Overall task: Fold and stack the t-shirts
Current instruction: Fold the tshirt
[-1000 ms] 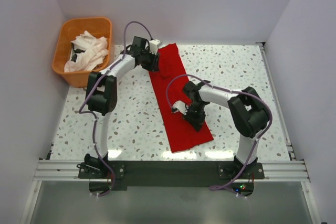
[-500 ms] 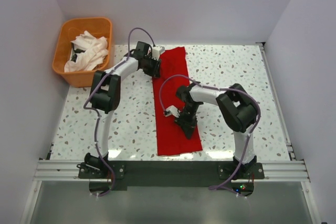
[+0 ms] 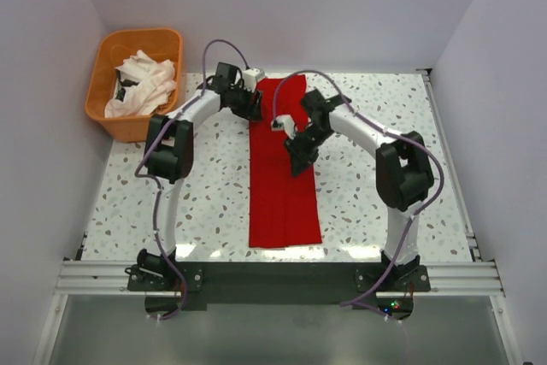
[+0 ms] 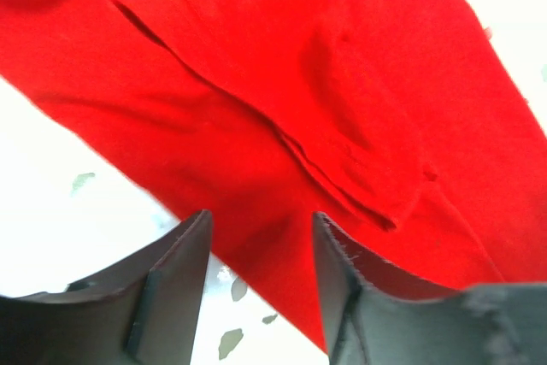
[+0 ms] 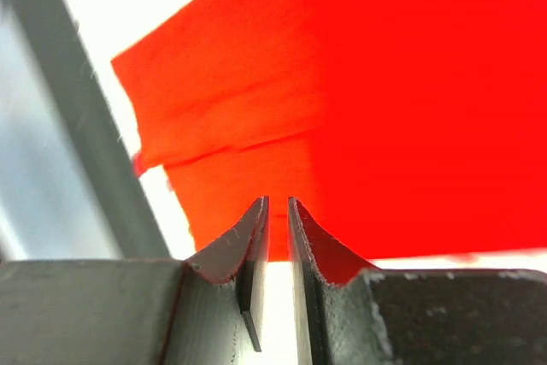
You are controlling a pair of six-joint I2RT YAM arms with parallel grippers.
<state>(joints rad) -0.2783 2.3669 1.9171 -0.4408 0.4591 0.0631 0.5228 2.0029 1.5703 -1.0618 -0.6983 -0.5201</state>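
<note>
The left gripper [image 4: 261, 220] hangs half open and empty, and the folded bright red cloth t-shirt [image 3: 286, 203] lies just under its fingertips. The right gripper [image 5: 278, 203] shows only a thin slit between its jaws and holds nothing; the same shirt spreads beyond its tips. White cloth t-shirts [image 3: 145, 79] fill the orange plastic basket [image 3: 124, 127] to the left gripper's left.

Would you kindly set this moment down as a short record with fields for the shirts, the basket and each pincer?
red t-shirt: folded into a long strip, flat on the table
white t-shirts: bundled in the orange basket, far left corner
left pincer: open, over the strip's far end, basket side
right pincer: barely open, nothing between, above the strip's middle
</note>
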